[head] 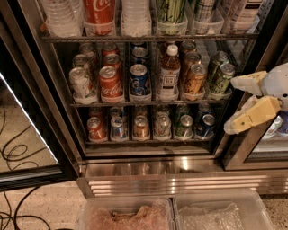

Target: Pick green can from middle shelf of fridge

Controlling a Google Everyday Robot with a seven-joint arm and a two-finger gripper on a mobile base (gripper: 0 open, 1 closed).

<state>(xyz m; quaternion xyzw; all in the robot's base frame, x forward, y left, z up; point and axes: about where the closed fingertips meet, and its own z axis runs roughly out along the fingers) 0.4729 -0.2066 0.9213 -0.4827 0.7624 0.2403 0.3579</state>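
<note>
Green can (222, 79): stands upright at the front of the rightmost lane on the middle shelf (148, 103) of the fridge (63, 112). A second can of the same kind (217, 62) stands directly behind it, farther in. Neither is touched by anything but its tray.

Same shelf, proceeding left: amber-orange can (195, 80) just beside the green can, then a white-capped bottle (168, 72), a blue can (139, 81), a red can (111, 83) and a whitish pale-green can (80, 83) at the far left. More cans stand behind each front one.

Gripper (230, 105): sits right of the green can, near it but apart, in front of the fridge's right door post. Its two pale yellow fingers (254, 114) are spread wide, one above the other, tips pointing left, with nothing between them.

Shelf above: bottles and a large red can (99, 11). Rack below (146, 140): a row of smaller cans.

Under the shelves, the ribbed steel base (180, 182) spans the cooler. Nearest the camera, two clear plastic bins (171, 206) sit side by side. Dark cables (13, 155) lie on the floor at left.
</note>
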